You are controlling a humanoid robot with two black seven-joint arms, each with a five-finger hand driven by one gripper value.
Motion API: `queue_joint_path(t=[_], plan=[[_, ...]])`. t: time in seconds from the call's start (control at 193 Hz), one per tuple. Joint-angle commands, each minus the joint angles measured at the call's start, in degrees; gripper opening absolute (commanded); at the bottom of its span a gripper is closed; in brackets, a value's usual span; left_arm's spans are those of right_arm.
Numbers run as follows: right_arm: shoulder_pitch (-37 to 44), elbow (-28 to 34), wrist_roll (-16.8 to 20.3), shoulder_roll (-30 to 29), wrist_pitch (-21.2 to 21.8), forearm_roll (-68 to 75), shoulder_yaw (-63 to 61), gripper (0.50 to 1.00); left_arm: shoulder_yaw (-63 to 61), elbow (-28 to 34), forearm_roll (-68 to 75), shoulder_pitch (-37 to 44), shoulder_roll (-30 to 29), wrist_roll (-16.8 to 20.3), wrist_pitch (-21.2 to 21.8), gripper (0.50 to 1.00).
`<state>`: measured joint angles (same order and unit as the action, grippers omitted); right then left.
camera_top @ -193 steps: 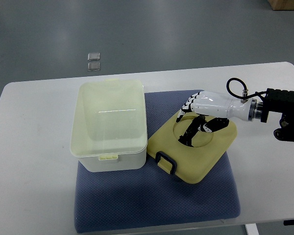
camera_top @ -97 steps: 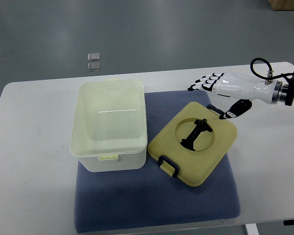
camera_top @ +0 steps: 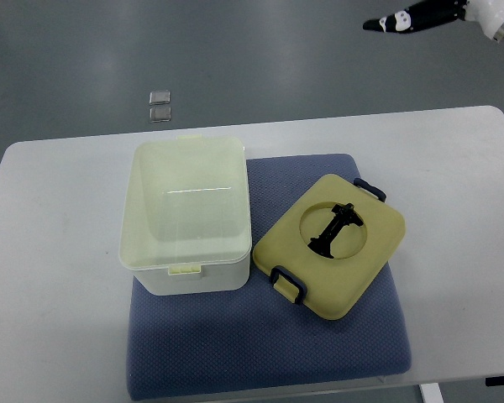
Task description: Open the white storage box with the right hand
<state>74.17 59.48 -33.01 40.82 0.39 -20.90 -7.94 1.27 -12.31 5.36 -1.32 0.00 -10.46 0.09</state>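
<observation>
Right hand sits at the far 1 o'clock corner of the view, above the floor beyond the table edge, well apart from everything on the work surface. Only a dark thumb tip and part of the white casing show; it grasps nothing that I can see, but whether my fingers are spread or curled I cannot tell, since most of the hand is cut off by the frame.

White storage box stands at about 9 o'clock from the centre of the blue mat, its left part overhanging onto the white table. It is open and looks empty inside, with a small latch tab on the near wall.

Lid lies flat on the mat just beside the box at 3 o'clock, fully off, tilted diagonally. Its round recess holds a black handle; dark clips show at its 1 o'clock and 7 o'clock corners.

Two small clear squares lie on the floor at 11 o'clock.

Judgement: the opening step looks complete, with lid off and set down. Next move calls only for parking my arm clear; no further contact with box or lid seems needed.
</observation>
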Motion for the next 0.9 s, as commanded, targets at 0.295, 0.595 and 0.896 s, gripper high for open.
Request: queue_joint_path(t=[0.295, 0.595, 0.896], plan=[[-15.1, -25.5, 21.8, -21.8, 8.2, 31.6, -29.4, 0.932, 0.0, 0.0, 0.0, 0.0, 0.0, 0.0, 0.0, 1.0], [-24.4, -29.1, 22.6, -26.9, 20.4, 43.3, -35.2, 0.932, 0.0, -0.2, 0.1, 0.0, 0.0, 0.0, 0.0, 1.0], [-25.7, -29.3, 18.2, -28.1, 23.6, 43.2, -35.2, 0.932, 0.0, -0.3, 0.1, 0.0, 0.0, 0.0, 0.0, 1.0]])
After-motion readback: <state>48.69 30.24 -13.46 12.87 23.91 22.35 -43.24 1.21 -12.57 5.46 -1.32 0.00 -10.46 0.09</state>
